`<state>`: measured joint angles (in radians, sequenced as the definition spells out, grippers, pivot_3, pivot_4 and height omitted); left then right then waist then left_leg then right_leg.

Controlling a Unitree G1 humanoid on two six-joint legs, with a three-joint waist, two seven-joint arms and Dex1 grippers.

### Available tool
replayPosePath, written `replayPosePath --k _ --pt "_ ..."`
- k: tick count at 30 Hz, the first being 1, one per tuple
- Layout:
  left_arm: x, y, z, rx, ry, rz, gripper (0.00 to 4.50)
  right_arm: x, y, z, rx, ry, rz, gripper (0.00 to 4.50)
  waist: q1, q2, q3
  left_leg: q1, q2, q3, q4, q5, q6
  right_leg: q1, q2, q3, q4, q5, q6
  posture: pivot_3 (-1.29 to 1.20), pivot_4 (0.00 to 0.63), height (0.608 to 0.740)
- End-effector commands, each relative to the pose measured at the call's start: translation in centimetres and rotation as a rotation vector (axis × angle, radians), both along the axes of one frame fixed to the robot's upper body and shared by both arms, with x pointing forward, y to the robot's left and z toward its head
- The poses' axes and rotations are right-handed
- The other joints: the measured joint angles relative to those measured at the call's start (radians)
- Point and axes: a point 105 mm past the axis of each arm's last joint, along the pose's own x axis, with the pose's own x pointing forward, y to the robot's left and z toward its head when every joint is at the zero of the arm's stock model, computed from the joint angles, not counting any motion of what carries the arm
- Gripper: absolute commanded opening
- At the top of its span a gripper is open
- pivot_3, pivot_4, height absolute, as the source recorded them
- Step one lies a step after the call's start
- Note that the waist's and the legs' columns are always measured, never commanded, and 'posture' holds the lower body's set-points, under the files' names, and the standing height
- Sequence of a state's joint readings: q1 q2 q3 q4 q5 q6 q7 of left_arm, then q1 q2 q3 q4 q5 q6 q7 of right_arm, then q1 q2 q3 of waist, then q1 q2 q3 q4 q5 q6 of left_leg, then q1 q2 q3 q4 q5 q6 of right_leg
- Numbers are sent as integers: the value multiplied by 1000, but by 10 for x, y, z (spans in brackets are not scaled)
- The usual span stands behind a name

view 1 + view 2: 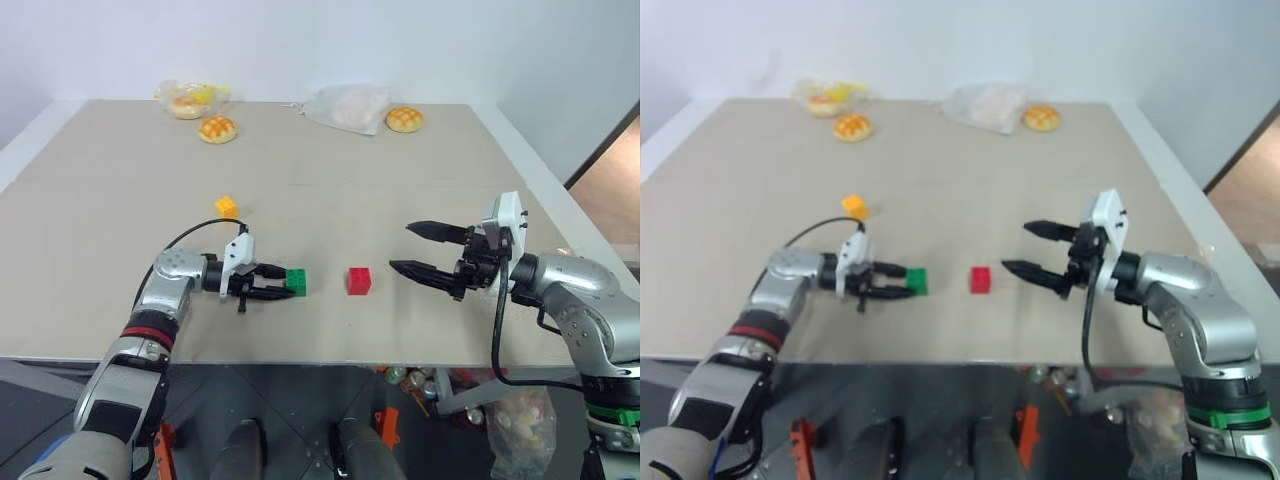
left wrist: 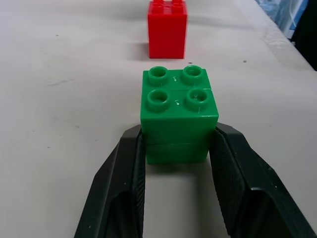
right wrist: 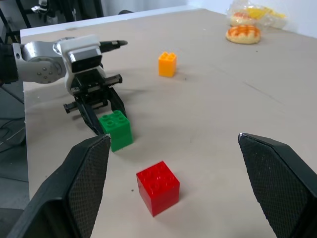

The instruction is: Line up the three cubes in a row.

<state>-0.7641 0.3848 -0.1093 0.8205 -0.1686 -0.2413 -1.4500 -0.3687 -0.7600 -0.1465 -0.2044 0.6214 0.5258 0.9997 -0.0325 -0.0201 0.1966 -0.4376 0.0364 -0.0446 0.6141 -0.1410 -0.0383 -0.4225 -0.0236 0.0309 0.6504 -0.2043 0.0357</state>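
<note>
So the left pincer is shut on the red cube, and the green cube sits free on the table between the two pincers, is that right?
No, the colours are swapped. The left pincer is shut on the green cube, and the red cube sits free on the table between the two pincers. The left wrist view shows the black fingers clamping the green cube's sides.
</note>
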Motion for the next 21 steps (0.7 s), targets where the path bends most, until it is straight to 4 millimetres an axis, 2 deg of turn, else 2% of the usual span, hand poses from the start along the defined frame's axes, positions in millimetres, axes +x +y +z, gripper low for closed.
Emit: replayPosePath --k 1,11,13,19,21 --pt "8 -7 18 -25 -65 -4 1280 0 3 10 0 -47 13 4271 2 0 0 -1 0 0 1 0 0 0 0 0 0 0 0 0 150 740" --pt "4 -8 13 0 -58 -33 1280 1 5 10 0 -45 19 4271 7 0 0 -1 0 0 2 -1 1 0 0 1 0 0 1 0 150 740" --pt "4 -7 12 3 -58 -25 2329 2 5 10 0 -46 18 4271 7 0 0 -1 0 0 2 -1 1 0 0 1 0 0 1 0 150 740" --pt "8 -1 6 19 -63 19 4347 3 5 13 4 -53 15 4271 7 0 0 -1 0 0 2 -1 1 0 0 1 0 0 1 0 150 740" --pt "7 5 4 27 -58 28 4462 3 5 14 5 -54 16 4271 6 0 0 -1 0 0 2 -1 1 0 0 1 0 0 1 0 150 740"
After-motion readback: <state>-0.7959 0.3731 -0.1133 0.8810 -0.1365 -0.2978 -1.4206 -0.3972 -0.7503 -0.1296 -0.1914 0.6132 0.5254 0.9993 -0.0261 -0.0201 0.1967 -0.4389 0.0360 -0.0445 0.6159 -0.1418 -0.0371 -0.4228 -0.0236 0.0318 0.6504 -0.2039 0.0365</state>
